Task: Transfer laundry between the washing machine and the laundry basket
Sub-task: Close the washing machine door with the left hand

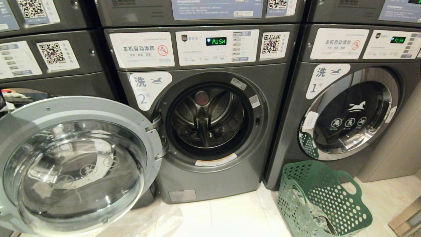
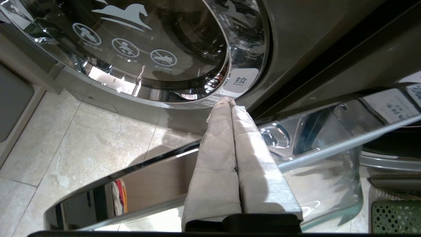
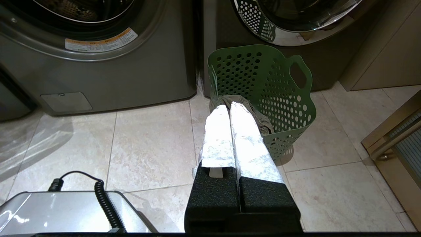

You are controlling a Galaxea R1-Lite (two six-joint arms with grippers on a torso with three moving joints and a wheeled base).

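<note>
The washing machine (image 1: 227,179) marked "2" stands in the middle with its round glass door (image 1: 75,164) swung wide open to the left. No cloth shows in its dark drum (image 1: 210,115). The green laundry basket (image 1: 325,197) sits on the floor to its right, with crumpled grey laundry (image 1: 320,219) in the bottom. In the left wrist view my left gripper (image 2: 232,101) is shut and empty, reaching over the open door's chrome rim (image 2: 158,171). High above the tiles, my right gripper (image 3: 228,105) is shut and empty, its tips well short of the basket (image 3: 263,75) and its laundry (image 3: 263,120).
Machine "1" (image 1: 348,115) stands closed behind the basket. Another closed machine door (image 2: 131,49) lies beyond the left gripper. A wooden cabinet (image 1: 394,148) closes off the right side. My base with a coiled black cable (image 3: 102,204) is near the right arm. Pale floor tiles (image 1: 230,217) lie before the machines.
</note>
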